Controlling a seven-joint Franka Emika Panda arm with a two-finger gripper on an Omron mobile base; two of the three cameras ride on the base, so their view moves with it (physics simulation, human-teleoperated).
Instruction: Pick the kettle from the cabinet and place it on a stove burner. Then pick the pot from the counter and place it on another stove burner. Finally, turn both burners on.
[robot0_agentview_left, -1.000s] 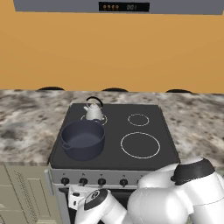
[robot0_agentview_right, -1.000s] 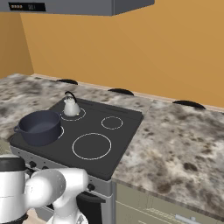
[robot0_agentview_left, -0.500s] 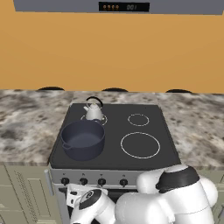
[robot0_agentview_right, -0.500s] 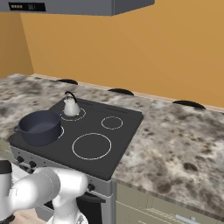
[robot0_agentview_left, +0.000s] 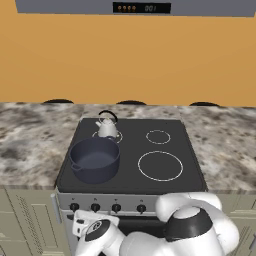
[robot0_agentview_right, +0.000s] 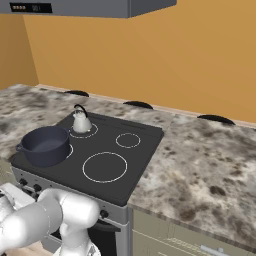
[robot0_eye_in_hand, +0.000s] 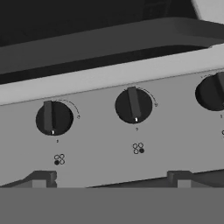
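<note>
I see the kettle (robot0_agentview_left: 107, 128) upright on the far-left burner, above and beyond my gripper (robot0_eye_in_hand: 109, 179); its arched handle runs roughly across the cooktop, but the spout is too small for me to say which way it points. The pot (robot0_agentview_left: 94, 159) sits mouth up just in front of it on the near-left burner, its two loop handles out to either side, closer to the gripper and still above it. The two burners (robot0_agentview_left: 160, 165) on the right lie bare on the black cooktop (robot0_agentview_right: 141, 150), up and to the gripper's right. My arm is folded low in front of the stove, with the hand brought down to the front panel; from the hand camera I look straight at the knobs (robot0_eye_in_hand: 133, 105), which stand just ahead of the fingertips (robot0_eye_in_hand: 41, 178) and slightly above them, each with its bar near vertical. The tips stand wide apart with nothing between them. A third knob at the right is cut off by the frame edge, and the counter (robot0_agentview_right: 210, 160) flanks the stove on both sides.
</note>
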